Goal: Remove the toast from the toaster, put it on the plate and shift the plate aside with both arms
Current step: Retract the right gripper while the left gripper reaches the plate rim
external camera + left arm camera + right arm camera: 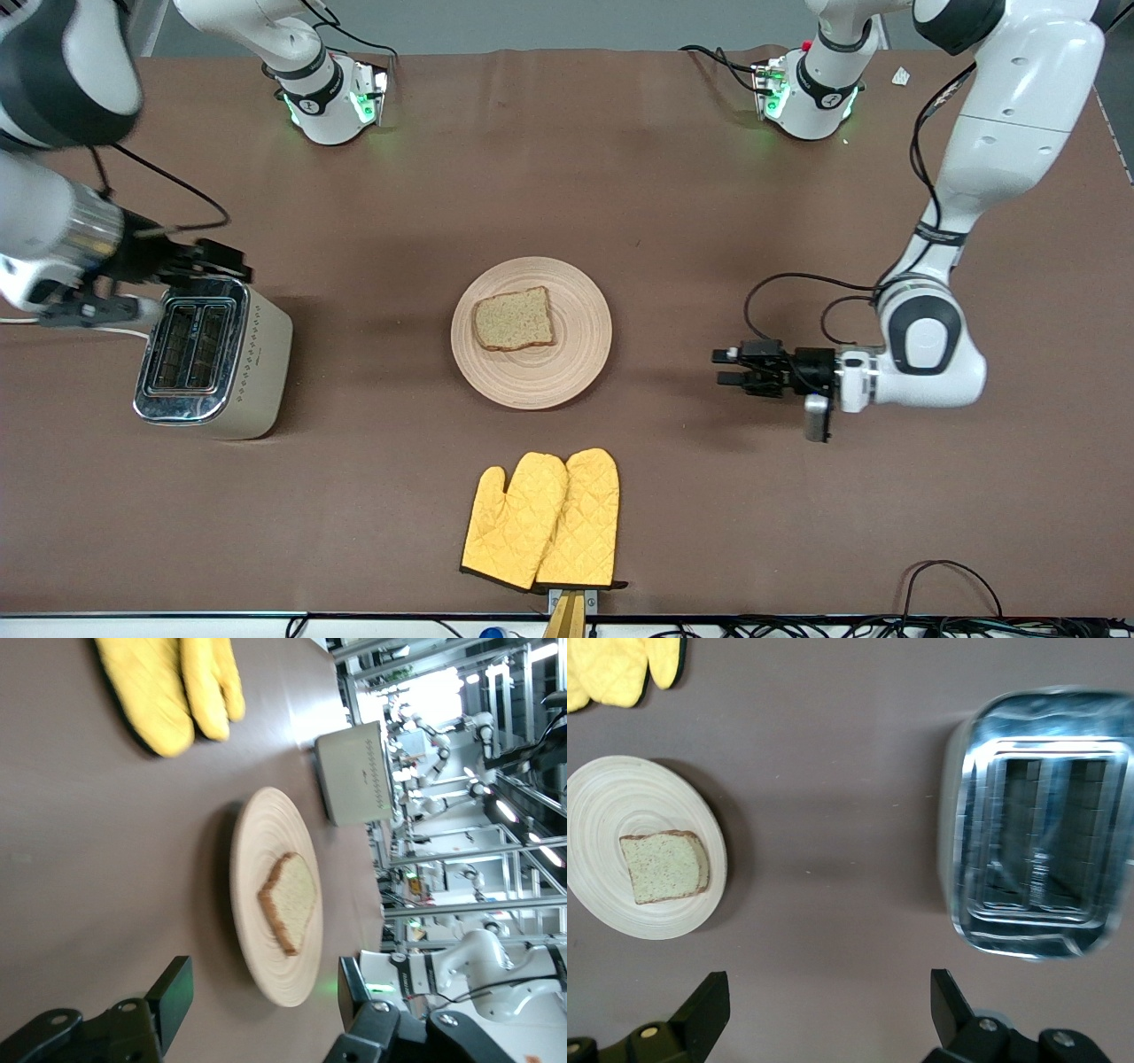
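Toast [514, 319]: lies flat on the plate [576, 363].
Left pincer [728, 367]: spread, raised, off to the side of the plate.
Right pincer [208, 261]: spread, over the toaster [213, 356].

White arms [1001, 133] — black bands, green-lit bases.

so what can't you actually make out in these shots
- Toaster slots: their bottoms are dark in the front view and smeared by blur in the right wrist view, so anything deep inside is hidden.
- Underside of the toast on the plate: hidden in every view.
- Right gripper, over the toaster: the arm is cut off by the front view's edge.
- Left gripper: its fingers are cropped in the left wrist view.
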